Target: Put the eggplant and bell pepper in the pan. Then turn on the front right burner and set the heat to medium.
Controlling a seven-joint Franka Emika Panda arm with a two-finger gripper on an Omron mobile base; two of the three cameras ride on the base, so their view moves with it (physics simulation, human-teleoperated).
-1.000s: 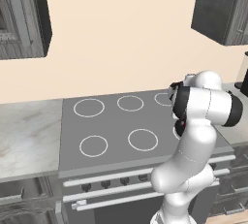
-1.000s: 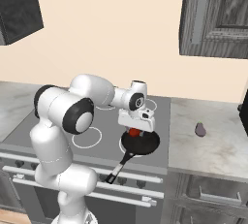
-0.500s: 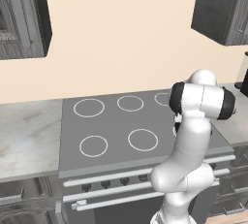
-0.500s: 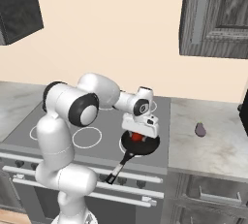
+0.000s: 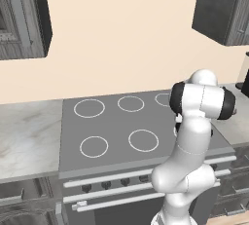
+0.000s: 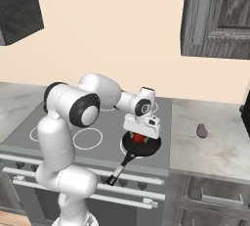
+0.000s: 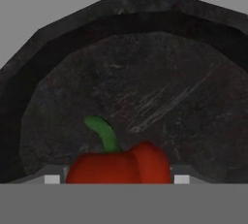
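Note:
The black pan (image 6: 128,145) sits on the cooktop's right front, its thin handle (image 6: 120,167) pointing toward the stove's front edge. It hides the front right burner. My gripper (image 6: 140,135) hangs just above the pan bowl, pointing down, shut on the red bell pepper (image 6: 139,138). In the hand view the bell pepper (image 7: 118,167) with its green stem sits between my gripper (image 7: 116,179) fingertips, low over the dark pan floor (image 7: 145,87). The purple-grey eggplant (image 6: 201,131) lies alone on the marble counter to the right of the stove.
White burner rings (image 5: 94,146) mark the grey cooktop left of the pan. A row of knobs (image 5: 106,184) runs along the stove front. Dark cabinets (image 6: 219,14) hang above the right counter, and the marble counter (image 6: 219,146) stretches around the eggplant.
The hand has sunk a little with the bell pepper toward the pan floor, and the arm's elbow has swung. Pan and eggplant have stayed put.

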